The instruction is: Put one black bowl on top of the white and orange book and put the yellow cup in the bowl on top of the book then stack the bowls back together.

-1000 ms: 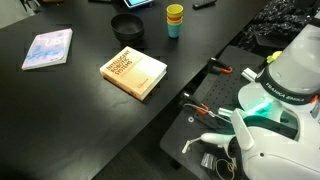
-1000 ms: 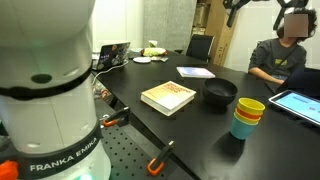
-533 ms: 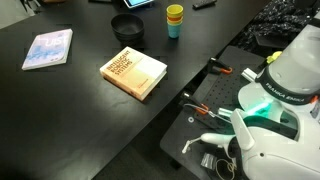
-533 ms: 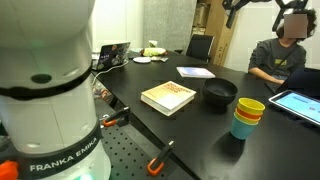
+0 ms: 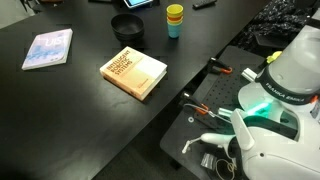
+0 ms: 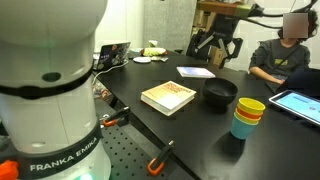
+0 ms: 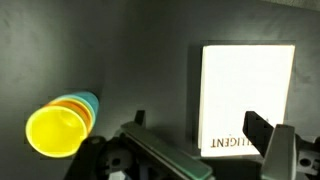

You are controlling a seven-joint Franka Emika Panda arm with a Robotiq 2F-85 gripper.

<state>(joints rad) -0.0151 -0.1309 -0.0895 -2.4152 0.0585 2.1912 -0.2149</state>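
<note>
The black bowls (image 5: 127, 26) sit nested as one stack on the black table, also in an exterior view (image 6: 220, 95). The white and orange book (image 5: 134, 72) lies nearer the robot base, also in an exterior view (image 6: 168, 97) and the wrist view (image 7: 247, 95). The yellow cup (image 5: 175, 12) tops a stack of an orange and a blue cup, seen in both exterior views (image 6: 249, 108) and at the left of the wrist view (image 7: 55, 130). My gripper (image 6: 220, 50) hangs high above the table, open and empty; in the wrist view (image 7: 197, 125) its fingers straddle the book's left edge. The bowls are out of the wrist view.
A thin pale bluish book (image 5: 48, 48) lies at the table's far side. A seated person (image 6: 280, 55) and a tablet (image 6: 300, 103) are by the cups. Tools with orange handles (image 5: 215, 108) lie on the robot's base plate.
The arm with the gripper has come down from the top edge into an exterior view, above and behind the bowls. Nothing on the table has moved.
</note>
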